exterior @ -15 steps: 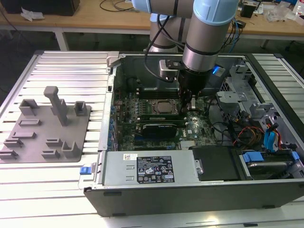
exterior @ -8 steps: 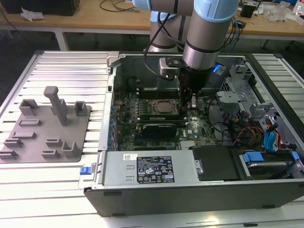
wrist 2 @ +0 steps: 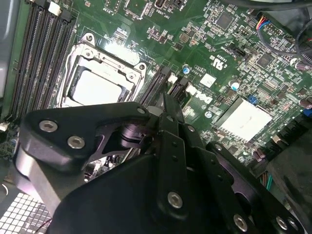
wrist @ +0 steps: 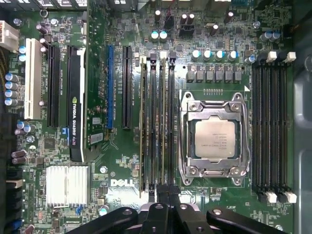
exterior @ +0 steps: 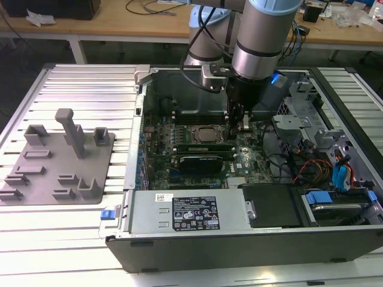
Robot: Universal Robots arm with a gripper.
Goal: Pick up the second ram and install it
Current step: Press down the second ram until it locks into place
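As I reach down into the open computer case [exterior: 137,179], my gripper [exterior: 237,127] hangs low over the motherboard [wrist: 122,165], just above one end of the bank of memory slots [wrist: 157,122] beside the processor socket [wrist: 213,139]. It is pressed together; whether it is pinching anything thin, I cannot tell. The second ram [wrist: 163,126], a slim green stick, stands on edge among those slots, in line with my gripper [wrist: 164,195] in the first wrist view; whether it is fully seated I cannot tell. In the exterior view the stick [exterior: 200,145] lies at six o'clock from the socket [exterior: 206,133], with the black card [exterior: 203,161] at six o'clock from it again. The second wrist view looks past my gripper [wrist 2: 165,109] to the socket [wrist 2: 100,83] and a silver heatsink [wrist 2: 241,119]. A grey fixture plate [exterior: 57,161] sits on the table at nine o'clock from the case, close beside it.
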